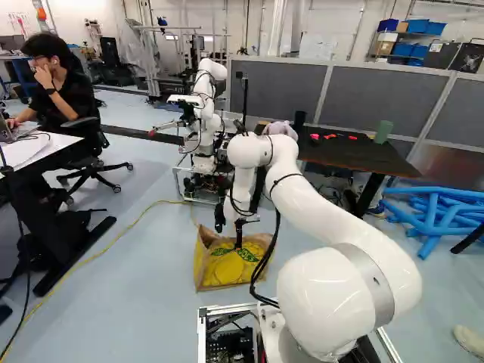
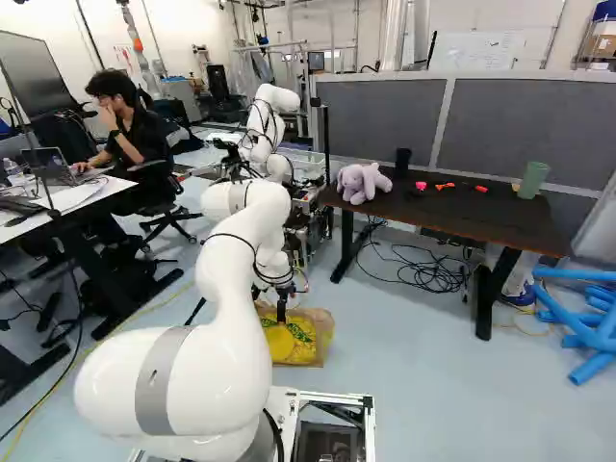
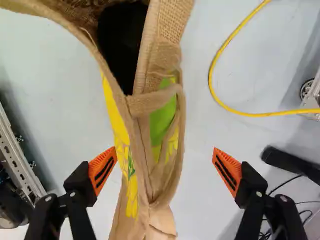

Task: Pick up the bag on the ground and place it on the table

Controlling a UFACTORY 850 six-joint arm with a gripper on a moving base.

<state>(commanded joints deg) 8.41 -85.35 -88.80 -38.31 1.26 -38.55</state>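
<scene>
pale floor (image 2: 423, 385). dark table (image 2: 457, 217), at the right of the right base view. brown-and-yellow bag (image 1: 227, 274), resting on the floor, mouth gaping. gripper (image 1: 239, 245), fingers spread wide on either side of the bag, grasping nothing.

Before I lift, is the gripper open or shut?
The gripper is open: its orange pads stand apart, and floor shows between one pad and the bag.

A purple plush (image 2: 358, 183) sits near a black cup (image 2: 402, 161) — blue tubes (image 1: 435, 215) lie heaped.
</scene>
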